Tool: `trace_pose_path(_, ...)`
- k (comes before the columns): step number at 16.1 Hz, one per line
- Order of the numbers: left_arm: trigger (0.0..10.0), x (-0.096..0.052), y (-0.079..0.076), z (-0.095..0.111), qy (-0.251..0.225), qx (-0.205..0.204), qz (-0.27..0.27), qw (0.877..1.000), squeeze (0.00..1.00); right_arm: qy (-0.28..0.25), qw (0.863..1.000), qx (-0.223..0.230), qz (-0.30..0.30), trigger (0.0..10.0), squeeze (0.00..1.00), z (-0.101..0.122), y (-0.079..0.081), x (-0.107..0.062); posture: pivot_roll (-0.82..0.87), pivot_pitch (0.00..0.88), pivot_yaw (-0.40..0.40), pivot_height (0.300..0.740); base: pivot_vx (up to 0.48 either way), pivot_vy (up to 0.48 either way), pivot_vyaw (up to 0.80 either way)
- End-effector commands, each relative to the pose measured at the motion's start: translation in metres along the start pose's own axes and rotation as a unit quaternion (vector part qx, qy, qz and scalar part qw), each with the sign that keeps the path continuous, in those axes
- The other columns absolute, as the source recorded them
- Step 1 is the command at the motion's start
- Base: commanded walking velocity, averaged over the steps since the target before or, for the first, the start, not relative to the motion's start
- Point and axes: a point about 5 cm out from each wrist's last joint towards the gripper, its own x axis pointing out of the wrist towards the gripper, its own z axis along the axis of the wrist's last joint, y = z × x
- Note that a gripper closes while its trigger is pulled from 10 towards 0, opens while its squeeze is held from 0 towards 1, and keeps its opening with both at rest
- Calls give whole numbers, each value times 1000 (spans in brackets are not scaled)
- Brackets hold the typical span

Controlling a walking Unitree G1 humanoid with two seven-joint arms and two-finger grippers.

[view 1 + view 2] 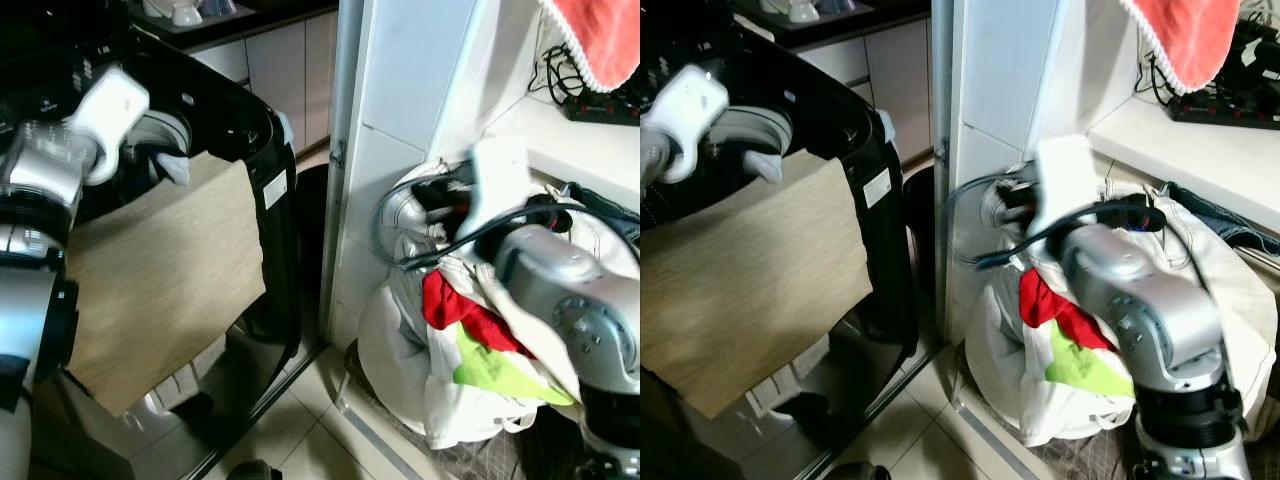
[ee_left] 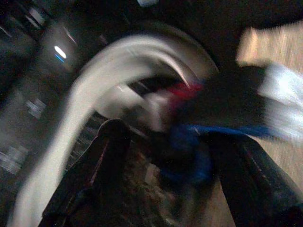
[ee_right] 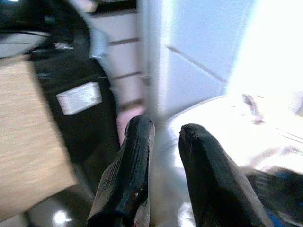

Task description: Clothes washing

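— Where's the washing from where you stand?

— Most of it sits in a white laundry bag (image 1: 450, 400) on the floor at about four o'clock, against the white wall panel (image 1: 400, 120). A red garment (image 1: 470, 315) and a lime-green one (image 1: 500, 370) spill out of its mouth, touching each other.

— And the machine?

— The black front-loading washer (image 1: 230, 130) is at ten o'clock, with a stiff tan board in front of its opening. Its pale drum rim (image 2: 94, 94) shows through the left wrist camera, with blurred red and blue clothes (image 2: 189, 142) inside.

— What's the left tool doing?

— The left tool (image 2: 170, 179) is at the drum opening, fingers (image 2: 94, 179) spread wide. The blur stops me telling whether it grips anything.

— The right one?

— The right tool (image 3: 163, 156) is above the bag's rim, its two black fingers (image 3: 130, 170) a narrow gap apart, nothing between them. The silver right arm (image 1: 1140, 300) bends across the bag.

— Anything else around?

— An orange-red towel (image 1: 600, 40) hangs at one o'clock above a white worktop (image 1: 1200, 140) carrying a black power strip (image 1: 600, 105).
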Motion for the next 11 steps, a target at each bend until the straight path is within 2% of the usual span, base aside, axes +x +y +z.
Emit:
trace_pose_path(1,10000,-5,7,2,-4,-16,-11,1000,0,0,1000,-3,-8,10000,0,1,-2,-2,-32,0,44,740,0,0,0)
trace_pose_path(3,10000,-9,16,2,-9,-6,19,1000,0,-4,1000,0,-19,10000,0,1,-4,-2,-30,0,45,740,0,0,0)
trace_pose_path(4,10000,-11,23,5,-21,-10,52,998,0,-10,999,4,-33,10000,0,2,-8,-1,-29,0,45,740,0,0,0)
trace_pose_path(5,10000,-12,26,13,-50,-34,70,996,0,-22,998,11,-62,10000,0,5,-14,0,-27,0,47,740,0,0,0)
trace_pose_path(6,10000,-13,26,25,-102,-80,77,989,0,-29,995,6,-95,10000,0,6,-23,0,-27,0,47,740,0,0,0)
trace_pose_path(7,10000,-14,26,31,-128,-112,78,982,0,-31,992,0,-119,10000,0,7,-29,1,-28,0,49,740,0,0,0)
trace_pose_path(8,10000,-15,26,33,-138,-118,82,980,0,-32,991,-2,-128,10000,0,7,-33,1,-28,0,49,740,0,0,0)
trace_pose_path(9,10000,-16,20,47,-208,-156,78,962,0,-31,988,-2,-150,10000,0,4,-43,2,-28,0,49,740,0,0,0)
trace_pose_path(10,10000,-16,17,51,-232,-171,72,955,0,-31,988,0,-154,10000,0,2,-46,2,-28,0,49,740,0,0,0)
trace_pose_path(11,10000,-11,-18,66,-289,-218,16,932,0,-21,984,-13,-176,10000,1000,-5,-57,4,-31,0,60,740,0,0,0)
